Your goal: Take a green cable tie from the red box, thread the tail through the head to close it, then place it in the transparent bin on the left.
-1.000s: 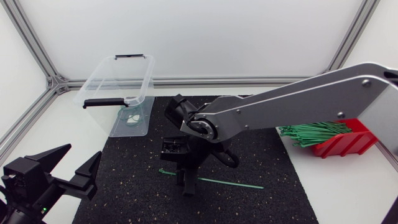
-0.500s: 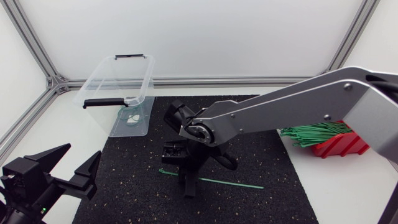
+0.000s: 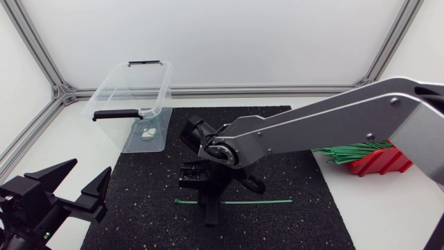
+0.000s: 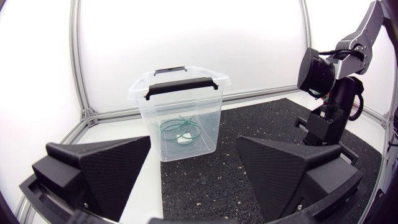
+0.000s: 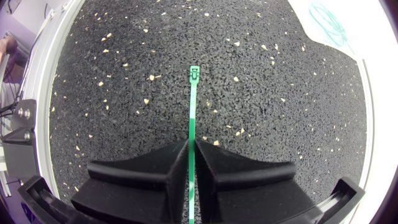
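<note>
A single green cable tie point(image 3: 257, 202) lies flat on the black mat point(image 3: 298, 139), and my right gripper point(image 3: 209, 212) is shut on it near its left end. In the right wrist view the tie point(image 5: 193, 106) runs straight out from between the pinched fingers of the right gripper point(image 5: 191, 162), its head point(image 5: 194, 73) ahead on the mat. My left gripper point(image 3: 73, 184) stands open at the front left, holding nothing. The transparent bin point(image 3: 132, 90) sits at the back left with closed ties point(image 4: 180, 129) inside. At the right stands the red box point(image 3: 381, 161), full of green ties point(image 3: 350, 149).
My right arm point(image 3: 326, 121) spans the mat from the right edge to its middle. In the left wrist view the bin point(image 4: 186, 106) stands ahead of the open left gripper point(image 4: 193, 168), with my right arm's wrist point(image 4: 326, 127) beyond it to the side.
The right gripper's fingers have closed on the cable tie. The tie has swung from slanted to level across the mat. The left arm has hardly moved.
</note>
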`<state>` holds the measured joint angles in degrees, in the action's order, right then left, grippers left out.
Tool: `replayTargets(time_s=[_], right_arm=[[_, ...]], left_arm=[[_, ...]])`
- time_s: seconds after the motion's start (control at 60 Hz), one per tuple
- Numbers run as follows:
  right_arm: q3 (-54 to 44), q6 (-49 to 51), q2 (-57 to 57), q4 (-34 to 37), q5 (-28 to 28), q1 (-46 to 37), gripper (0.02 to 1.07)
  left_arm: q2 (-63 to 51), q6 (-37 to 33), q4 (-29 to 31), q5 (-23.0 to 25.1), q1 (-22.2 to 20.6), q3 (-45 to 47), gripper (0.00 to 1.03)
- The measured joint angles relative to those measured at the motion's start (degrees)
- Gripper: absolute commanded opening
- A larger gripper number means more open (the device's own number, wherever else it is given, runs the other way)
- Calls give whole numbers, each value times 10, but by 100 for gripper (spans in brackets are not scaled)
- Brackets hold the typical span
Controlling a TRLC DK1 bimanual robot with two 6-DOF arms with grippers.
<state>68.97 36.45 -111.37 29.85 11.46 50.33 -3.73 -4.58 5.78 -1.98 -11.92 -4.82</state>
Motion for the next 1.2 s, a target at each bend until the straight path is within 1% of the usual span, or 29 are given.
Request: replayTargets(time_s=[0.083, 0.717, 1.0, 1.2], right_arm=[[-5, 0, 5, -3, -6, 4, 8], [-63, -19, 50, -7, -13, 44, 8], [-77, -24, 91, -9, -13, 42, 8], [-77, -24, 125, -5, -12, 24, 8]], left_arm=[[1, 0, 0, 0, 0, 0, 96], [11, 0, 0, 0, 0, 0, 96], [11, 0, 0, 0, 0, 0, 96], [11, 0, 0, 0, 0, 0, 96]])
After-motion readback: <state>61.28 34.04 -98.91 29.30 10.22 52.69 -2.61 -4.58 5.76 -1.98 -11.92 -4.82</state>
